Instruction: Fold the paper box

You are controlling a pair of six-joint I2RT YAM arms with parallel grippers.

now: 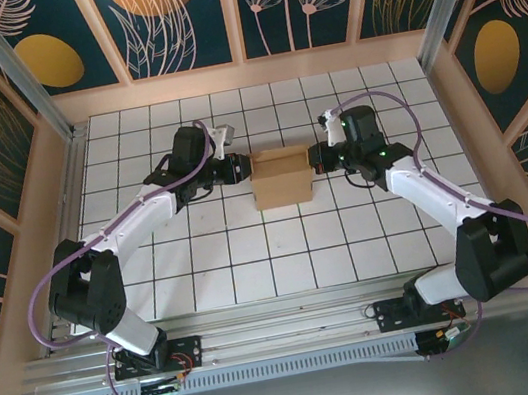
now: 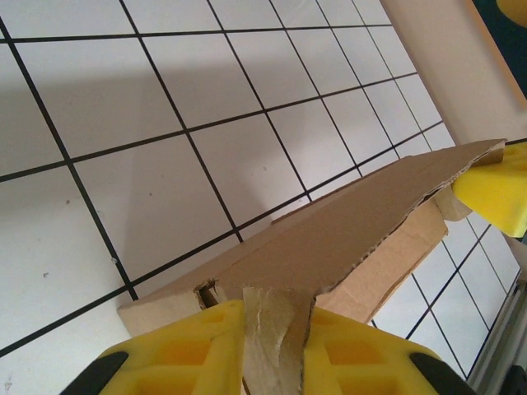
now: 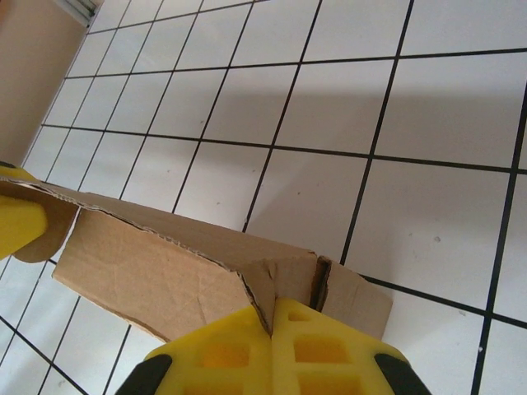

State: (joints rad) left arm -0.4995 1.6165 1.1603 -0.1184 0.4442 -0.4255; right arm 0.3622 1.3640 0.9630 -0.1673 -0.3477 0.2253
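The paper box (image 1: 281, 176) is brown cardboard, partly folded, and sits mid-table between the two arms. My left gripper (image 1: 244, 167) meets its left end and my right gripper (image 1: 315, 158) its right end. In the left wrist view the yellow fingers (image 2: 198, 346) are shut on a cardboard flap of the box (image 2: 329, 239), with the far yellow finger (image 2: 494, 193) of the other gripper at the opposite end. In the right wrist view my right gripper (image 3: 273, 329) is pinched shut on a thin cardboard edge of the box (image 3: 156, 271).
The table is a white surface with a black grid (image 1: 213, 257). Wooden walls (image 1: 55, 192) and aluminium posts frame it on the left, right and back. Open tiles lie in front of and behind the box.
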